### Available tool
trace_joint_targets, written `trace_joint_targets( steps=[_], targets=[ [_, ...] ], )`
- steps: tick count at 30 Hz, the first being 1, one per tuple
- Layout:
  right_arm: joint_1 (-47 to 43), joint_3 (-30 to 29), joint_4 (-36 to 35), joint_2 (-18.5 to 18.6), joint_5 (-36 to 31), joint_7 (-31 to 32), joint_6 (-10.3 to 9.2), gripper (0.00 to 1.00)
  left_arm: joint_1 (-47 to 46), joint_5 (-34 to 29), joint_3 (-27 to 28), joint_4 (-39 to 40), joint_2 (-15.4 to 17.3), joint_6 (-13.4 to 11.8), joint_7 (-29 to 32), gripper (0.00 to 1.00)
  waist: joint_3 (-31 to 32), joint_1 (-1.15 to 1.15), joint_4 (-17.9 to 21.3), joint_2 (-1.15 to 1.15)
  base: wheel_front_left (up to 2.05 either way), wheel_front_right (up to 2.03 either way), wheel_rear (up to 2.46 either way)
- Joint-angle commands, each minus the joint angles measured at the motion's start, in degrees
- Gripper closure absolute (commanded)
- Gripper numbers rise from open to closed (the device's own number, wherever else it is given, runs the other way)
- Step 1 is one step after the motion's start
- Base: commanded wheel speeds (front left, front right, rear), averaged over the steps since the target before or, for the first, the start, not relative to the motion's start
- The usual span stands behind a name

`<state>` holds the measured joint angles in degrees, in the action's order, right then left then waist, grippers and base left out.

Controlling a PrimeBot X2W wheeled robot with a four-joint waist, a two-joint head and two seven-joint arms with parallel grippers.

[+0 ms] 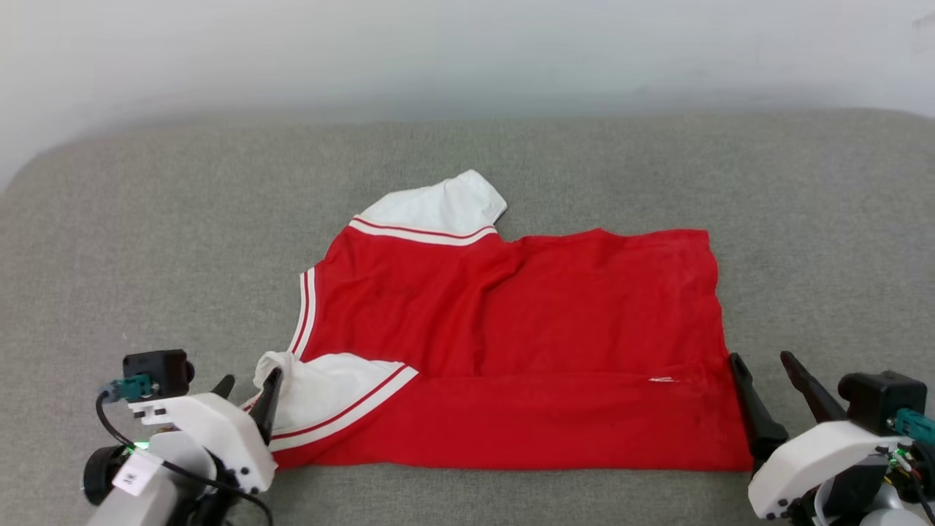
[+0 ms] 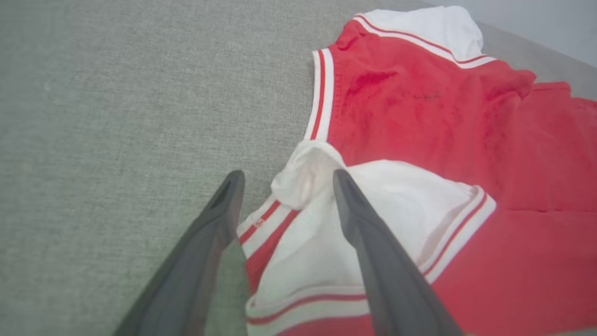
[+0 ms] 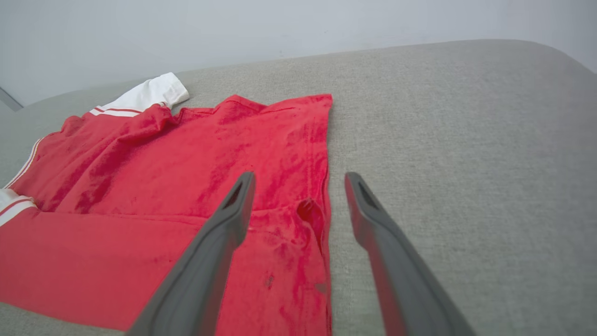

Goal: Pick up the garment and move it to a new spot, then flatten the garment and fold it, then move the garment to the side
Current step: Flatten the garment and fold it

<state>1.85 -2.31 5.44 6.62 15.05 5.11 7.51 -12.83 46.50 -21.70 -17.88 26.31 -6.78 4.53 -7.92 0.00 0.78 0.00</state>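
Garment [image 1: 526,343], a red jersey shirt with white, stripe-trimmed short sleeves, lies spread on the grey fabric-covered surface [image 1: 146,241]. Its near strip is folded over, hiding what lies beneath. The left gripper [image 2: 287,179] stands wide astride the crumpled near sleeve. The right gripper [image 3: 301,179] gapes wide across the hem edge. Whether either touches the cloth is unclear.

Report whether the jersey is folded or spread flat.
Partly folded: the jersey has its near edge doubled over the body, near sleeve on top; far sleeve sticks out.
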Motion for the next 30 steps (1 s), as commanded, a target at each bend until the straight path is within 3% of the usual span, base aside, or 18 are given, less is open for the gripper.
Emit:
trace_joint_targets(
  steps=[1, 11, 17, 23, 24, 25, 26, 30],
  targets=[
    [-1.03, -0.23, -0.85, -0.57, -0.63, -0.03, -0.04, 0.00, 0.97, 0.59, -0.17, 0.89, 1.53, 0.12, 2.49, 0.00, 1.64, 0.00, 0.53, 0.00, 0.00, 0.00, 0.00],
    [-4.19, -0.75, -4.96, -2.22, -1.36, 1.26, -0.05, 0.00, 4.68, 6.30, -0.94, 8.76, 10.06, -1.48, 21.46, 0.00, 3.16, 0.00, 2.87, 0.00, 0.00, 0.00, 0.00],
    [-2.69, 0.07, -5.83, -2.78, -0.46, 0.76, -0.05, 0.00, 5.14, 8.32, -0.83, 9.61, 11.69, -3.50, 26.92, 0.00, -0.57, 0.00, 4.76, 0.00, 0.00, 0.00, 0.00],
    [-1.32, 0.09, -5.21, -3.07, 0.58, 0.82, -0.05, 0.00, 4.86, 10.94, -2.04, 6.76, 10.78, -3.88, 32.11, 0.00, -3.47, 0.00, 6.24, 0.00, 0.00, 0.00, 0.00],
    [-1.28, -0.13, -4.90, -3.06, 0.62, 0.94, -0.05, 0.00, 4.84, 11.33, -2.40, 6.42, 10.24, -3.57, 32.55, 0.45, -3.62, 0.00, 6.36, 0.00, 0.00, 0.00, 0.00],
    [-1.08, -0.39, -4.60, -3.06, 0.75, 1.28, -0.05, 0.00, 4.82, 11.58, -2.66, 6.13, 9.73, -3.22, 32.72, 0.65, -3.78, 0.00, 6.45, 0.00, 0.00, 0.00, 0.00],
    [-0.91, -0.58, -4.38, -3.05, 0.98, 1.55, -0.05, 0.00, 4.72, 11.79, -2.82, 6.01, 9.33, -2.83, 32.60, 1.00, -3.87, 0.00, 6.51, 0.00, 0.00, 0.00, 0.00],
    [-0.50, -1.61, -3.52, -1.91, 1.98, 4.70, -0.05, 0.00, 4.12, 11.02, -2.80, 6.38, 9.47, -2.02, 31.31, 1.00, -3.70, 0.00, 6.35, 0.00, 0.00, 0.00, 0.00]
  ],
)
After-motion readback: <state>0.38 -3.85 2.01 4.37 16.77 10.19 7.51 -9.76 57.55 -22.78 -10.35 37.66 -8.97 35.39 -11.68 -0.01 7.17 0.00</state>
